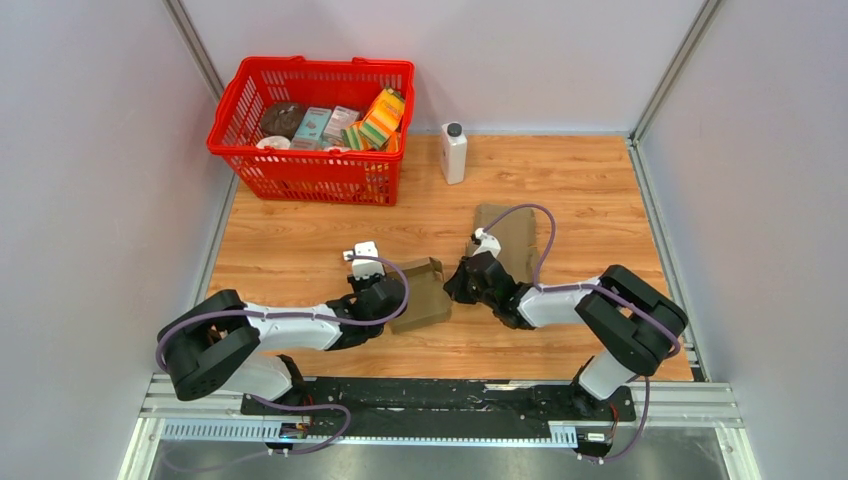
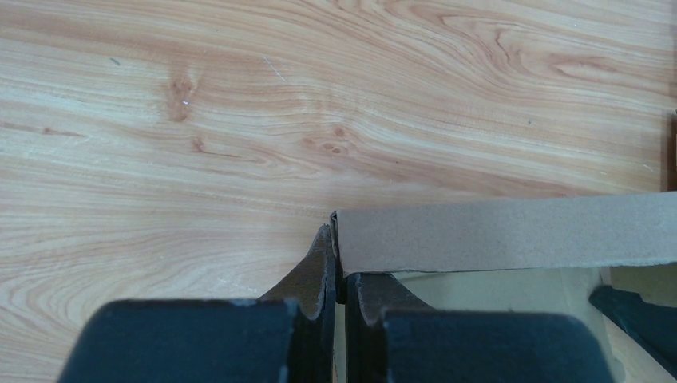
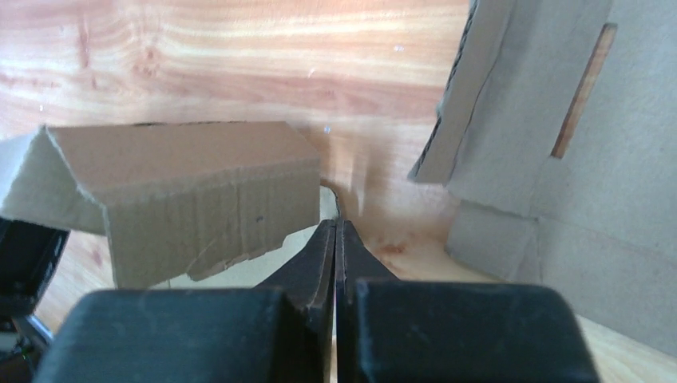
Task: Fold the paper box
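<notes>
The brown paper box (image 1: 428, 298) sits half-formed on the wooden table between my two grippers. My left gripper (image 1: 398, 298) is at its left side. In the left wrist view this gripper (image 2: 339, 267) is shut on the corner edge of a box wall (image 2: 511, 235). My right gripper (image 1: 455, 283) is at the box's right side. In the right wrist view it (image 3: 337, 227) is shut on nothing, its tips by the box's edge, with a folded-over box flap (image 3: 184, 199) to its left. A second flat cardboard piece (image 1: 508, 238) lies behind the right gripper, and also shows in the right wrist view (image 3: 543, 144).
A red basket (image 1: 310, 178) holding several packets stands at the back left. A white bottle (image 1: 454, 152) stands at the back centre. Grey walls close in the table on the left, right and back.
</notes>
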Controlling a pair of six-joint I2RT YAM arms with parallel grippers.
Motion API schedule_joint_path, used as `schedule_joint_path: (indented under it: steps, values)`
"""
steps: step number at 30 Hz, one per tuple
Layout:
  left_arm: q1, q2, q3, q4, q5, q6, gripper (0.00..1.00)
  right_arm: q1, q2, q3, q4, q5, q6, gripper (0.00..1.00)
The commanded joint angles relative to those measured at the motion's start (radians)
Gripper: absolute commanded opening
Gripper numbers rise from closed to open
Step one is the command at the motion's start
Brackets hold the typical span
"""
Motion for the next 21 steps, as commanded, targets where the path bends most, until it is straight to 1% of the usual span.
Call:
schedule_joint_path:
  steps: [1,2,5,6,7,8,10,12,13,15,16,19,20,21]
  values:
    - [-0.005,0.015,-0.047,-0.039,0.081,-0.050,0.00,-0.007,0.050,0.082,-0.120,0.084,0.070,0.00]
    - [-0.007,0.013,-0.049,-0.039,0.081,-0.051,0.00,-0.007,0.053,0.098,-0.152,0.095,0.074,0.00]
    - [-0.007,0.013,-0.046,-0.039,0.079,-0.050,0.00,-0.007,0.027,0.087,-0.125,0.066,0.053,0.00]
    - [-0.007,0.013,-0.046,-0.041,0.078,-0.045,0.00,-0.007,0.011,0.072,-0.114,0.055,0.030,0.01]
    - [-0.007,0.016,-0.038,-0.041,0.076,-0.040,0.00,-0.007,-0.004,0.067,-0.114,0.052,0.019,0.06]
    - [-0.007,0.018,-0.035,-0.050,0.075,-0.037,0.00,-0.008,-0.038,0.062,-0.134,0.058,0.013,0.08]
    - [-0.007,0.022,-0.021,-0.060,0.071,-0.028,0.00,-0.010,-0.082,0.058,-0.146,0.064,-0.017,0.09]
    - [-0.007,0.027,-0.011,-0.083,0.065,-0.027,0.00,-0.008,-0.095,0.070,-0.157,0.038,-0.051,0.10]
    - [-0.007,0.030,-0.004,-0.088,0.061,-0.025,0.00,-0.008,-0.104,0.103,-0.178,0.032,-0.085,0.11]
    - [-0.007,0.033,0.005,-0.108,0.056,-0.023,0.00,-0.008,-0.121,0.118,-0.229,0.044,-0.103,0.13]
    - [-0.007,0.035,0.014,-0.117,0.052,-0.022,0.00,-0.010,-0.145,0.125,-0.240,0.055,-0.119,0.15]
    - [-0.007,0.035,0.025,-0.136,0.048,-0.016,0.00,-0.010,-0.185,0.179,-0.367,0.130,-0.160,0.19]
    - [-0.007,0.035,0.025,-0.136,0.048,-0.014,0.00,-0.010,-0.194,0.187,-0.435,0.139,-0.171,0.20]
    - [-0.007,0.036,0.028,-0.137,0.048,-0.014,0.00,-0.008,-0.210,0.185,-0.453,0.148,-0.179,0.20]
